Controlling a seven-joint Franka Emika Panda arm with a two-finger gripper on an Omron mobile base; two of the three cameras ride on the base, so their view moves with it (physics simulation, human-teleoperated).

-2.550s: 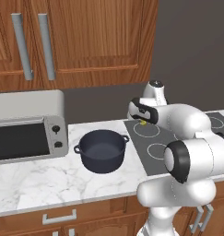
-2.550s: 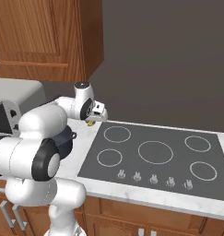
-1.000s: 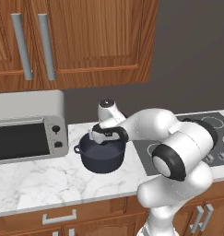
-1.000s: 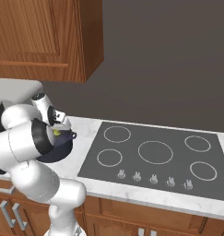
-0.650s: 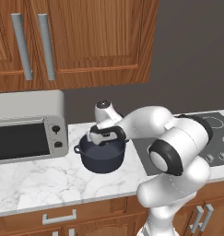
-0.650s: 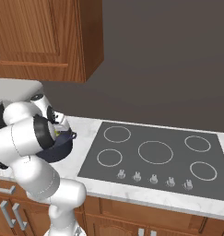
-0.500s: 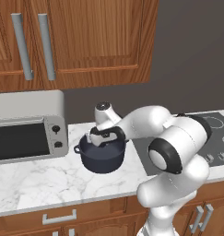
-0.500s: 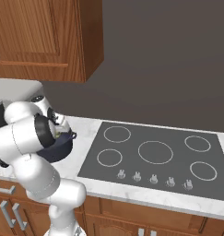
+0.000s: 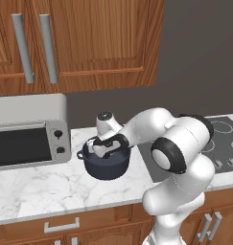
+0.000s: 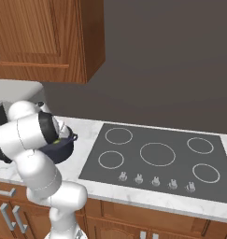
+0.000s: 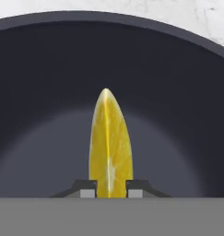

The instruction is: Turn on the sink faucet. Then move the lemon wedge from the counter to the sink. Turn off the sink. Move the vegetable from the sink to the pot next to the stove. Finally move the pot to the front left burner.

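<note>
Even, soft rendered light, moderately bright, with no glare or motion blur. The white marble table (image 9: 51, 189) carries only a faint shadow under the dark navy round pot (image 9: 107, 165). In the hand view the pot's interior is dim, edges slightly soft.

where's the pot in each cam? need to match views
Left base view: pot left of centre on the counter, between the toaster oven and the stove, gripper over it.
Right base view: pot at the left edge, mostly behind the arm, left of the stove.
Hand view: pot wall around the lemon wedge.
Shared landmark: the stove, in both base views.
</note>
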